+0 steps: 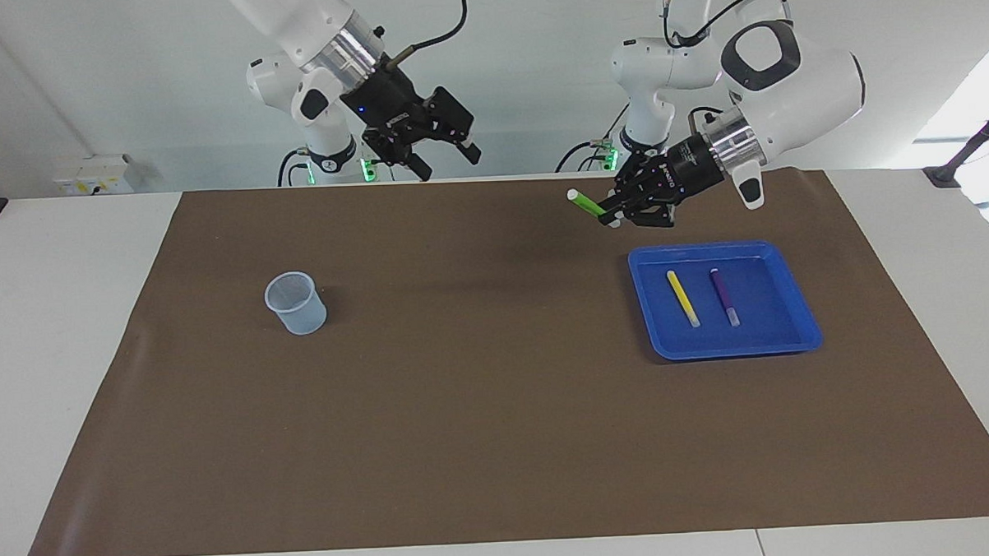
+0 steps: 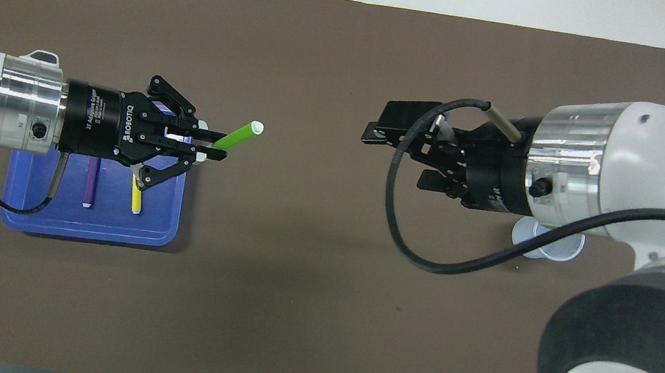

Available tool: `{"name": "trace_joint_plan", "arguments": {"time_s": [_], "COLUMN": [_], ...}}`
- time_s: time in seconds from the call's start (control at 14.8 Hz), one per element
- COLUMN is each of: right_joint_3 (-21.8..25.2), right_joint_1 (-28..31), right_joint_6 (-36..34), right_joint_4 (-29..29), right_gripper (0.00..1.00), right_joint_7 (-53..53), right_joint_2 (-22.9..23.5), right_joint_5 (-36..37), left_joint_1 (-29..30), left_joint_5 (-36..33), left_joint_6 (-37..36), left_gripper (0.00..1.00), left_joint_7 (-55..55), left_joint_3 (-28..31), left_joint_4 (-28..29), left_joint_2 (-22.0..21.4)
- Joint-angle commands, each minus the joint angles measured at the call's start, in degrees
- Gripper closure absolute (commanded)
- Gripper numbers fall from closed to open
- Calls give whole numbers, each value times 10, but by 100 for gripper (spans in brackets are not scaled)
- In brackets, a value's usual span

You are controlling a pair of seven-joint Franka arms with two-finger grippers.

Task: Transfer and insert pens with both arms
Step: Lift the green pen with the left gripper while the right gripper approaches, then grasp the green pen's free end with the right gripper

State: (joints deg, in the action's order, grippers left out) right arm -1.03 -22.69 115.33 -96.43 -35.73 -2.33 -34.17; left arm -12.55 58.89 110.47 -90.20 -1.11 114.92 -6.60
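Two arms meet over the middle of the brown mat point(image 1: 500, 442), partway through a hand-over. Left gripper point(image 1: 615, 210), raised over the mat just off the tray's inner side, is clamped on the green pen point(image 1: 587, 204); the pen slants up and away, its pale tip pointing at about ten o'clock in the facing view, toward the other arm. Right gripper point(image 1: 445, 160), also raised, hangs over the middle of the mat with its fingers spread wide and nothing between them, well apart from the pen's tip. Yellow pen point(image 1: 683, 298) and purple pen point(image 1: 725, 297) lie side by side in the blue tray point(image 1: 801, 333) at the left arm's end of the table, roughly parallel, not touching. Clear cup point(image 1: 296, 302) stands upright on the mat at the right arm's end. By my reading, the step in hand is the transfer of the first pen. Next move calls for the open fingers to line up around the free pale end before the left grip lets go; insertion in the cup would follow.
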Motion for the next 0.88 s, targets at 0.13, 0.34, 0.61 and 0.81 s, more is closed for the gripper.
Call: {"name": "trace_joint_plan", "arguments": {"time_s": [0.13,0.34,0.61,0.81], "right_joint_3": [2,-15,-14,-15], "right_joint_1": [-36,-37,-59,-68], "right_joint_6": [53,56,53,44], "right_joint_4": [-17,26,77,86], "right_gripper": [0,0,0,2], "right_joint_7": [-6,-34,-36,-34], "right_joint_2": [11,48,90,101], "right_joint_5": [-31,-21,15,56], "left_joint_1": [-33,-42,-62,-62], "left_joint_5": [49,59,60,60], "left_joint_6": [55,68,70,72], "left_gripper": [100,100,100,100], "left_joint_7": [-24,-24,9,23], "left_joint_3": [7,7,8,8], "left_joint_4": [61,73,74,82], "left_joint_2": [-45,-51,-54,-62]}}
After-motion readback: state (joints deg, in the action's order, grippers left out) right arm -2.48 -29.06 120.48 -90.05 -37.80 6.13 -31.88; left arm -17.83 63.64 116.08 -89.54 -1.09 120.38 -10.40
